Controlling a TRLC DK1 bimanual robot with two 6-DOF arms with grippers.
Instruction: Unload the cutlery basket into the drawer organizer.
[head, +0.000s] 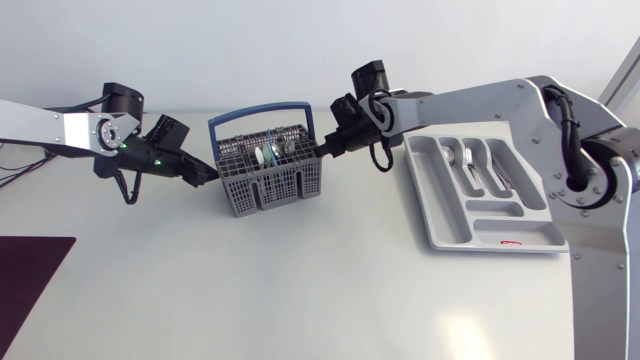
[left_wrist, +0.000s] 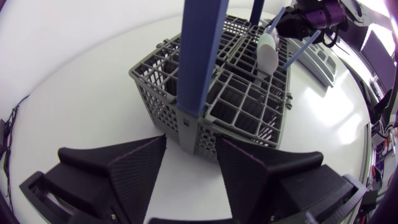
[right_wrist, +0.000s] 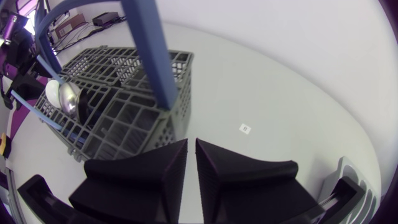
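Right now our left gripper (left_wrist: 191, 163) has its fingers spread wide. The cutlery basket (left_wrist: 214, 93) end wall and the post of its blue handle (left_wrist: 200, 56) are just ahead of the tips, nothing clamped. Our right gripper (right_wrist: 191, 163) is at the opp. end, fingers pinched to a thin slit w/ nothing between them, tips near the basket's corner. The basket stands upright on the table (head: 300, 290) between both arms. The drawer organizer (head: 443, 215) lies apart, on our right arm's side, w/ some cutlery already in its slots. Spoons (left_wrist: 267, 53) stand bowls-up in a compartment on the far side from the left gripper.

Risks as we judge them:
- The basket looks light. A push from one gripper alone prob. slides or tips it and spills the pieces.
- The right gripper can't take anything while pinched. It has to spread first, and doing that this close to the wall or handle could knock the basket.
- The handle arches over the top, so a straight drop-in may clip it.
- Both arms crowd the same basket, so we see a collision chance if both go in at once.
- The spoon bowls are smooth and round and may slip from the broad wedge fingers en route to the organizer.
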